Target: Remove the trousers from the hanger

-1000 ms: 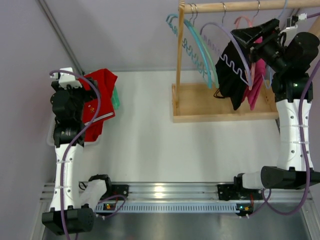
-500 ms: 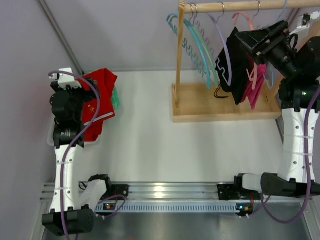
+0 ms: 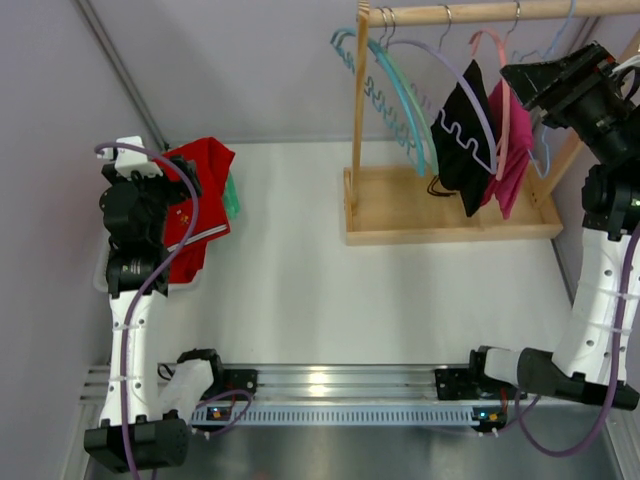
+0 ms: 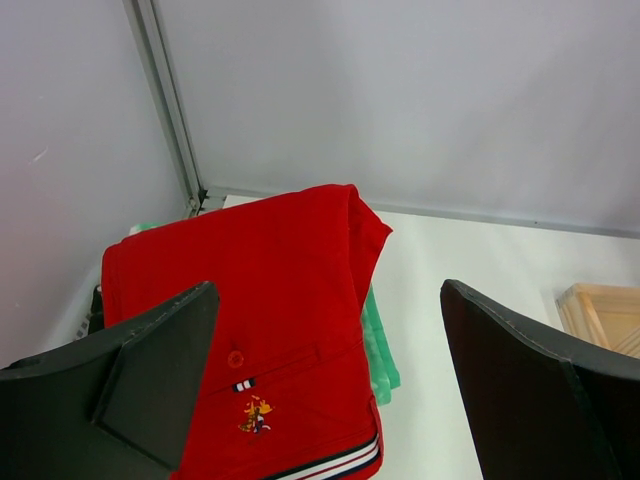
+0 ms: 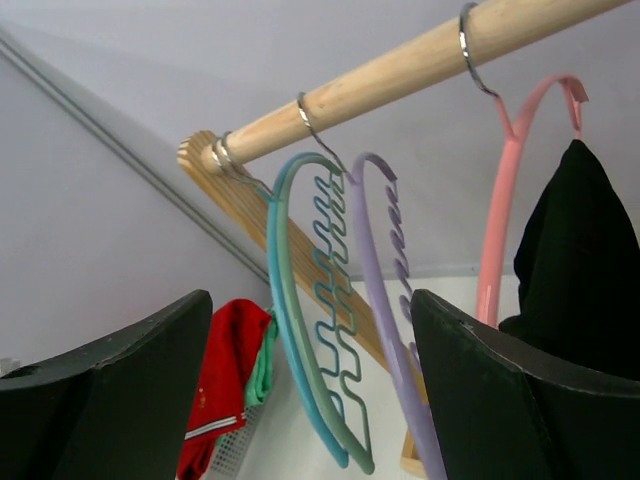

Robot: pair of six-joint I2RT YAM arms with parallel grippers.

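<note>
Notes right gripper (image 3: 522, 80) withdrawn to 3 o'clock of black trousers (image 3: 465, 135), jaws released, empty; left gripper (image 4: 325, 390) likewise released. Leaves them on pink hanger (image 3: 452, 70), 1 o'clock; regrasp likely needed.

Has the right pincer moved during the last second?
Yes. The right pincer has drawn back rightward along the wooden rack, away from the black trousers.
</note>
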